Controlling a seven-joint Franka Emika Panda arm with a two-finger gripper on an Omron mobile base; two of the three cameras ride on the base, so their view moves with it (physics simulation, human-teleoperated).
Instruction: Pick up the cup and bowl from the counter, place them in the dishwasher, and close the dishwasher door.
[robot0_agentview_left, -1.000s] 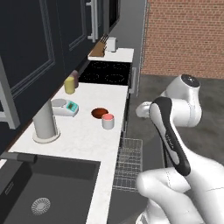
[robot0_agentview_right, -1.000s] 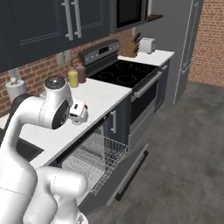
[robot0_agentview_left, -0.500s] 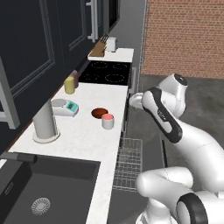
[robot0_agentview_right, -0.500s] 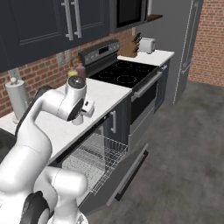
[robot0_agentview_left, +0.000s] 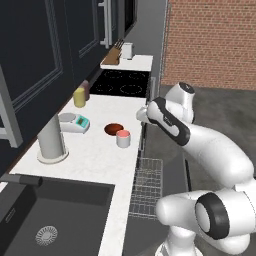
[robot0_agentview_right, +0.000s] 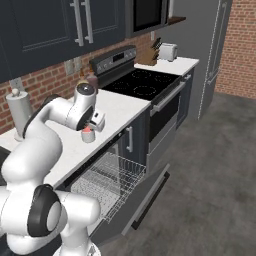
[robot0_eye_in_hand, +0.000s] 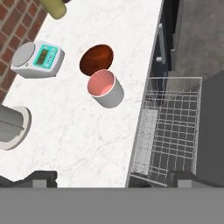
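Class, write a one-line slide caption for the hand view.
Looking down at the cup touching the bowl on the counter, dishwasher rack pulled out.

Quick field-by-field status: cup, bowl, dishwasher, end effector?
cup: upright on the counter, near its front edge
bowl: on the counter, right behind the cup, nearly touching
dishwasher door: open, folded down
rack: pulled out, nothing in it
end effector: open, above the cup, holding nothing

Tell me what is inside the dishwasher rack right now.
The pulled-out dishwasher rack shows bare wire grid, no dishes. The cup and bowl sit on the counter. The rack's back end under the counter edge is hidden.
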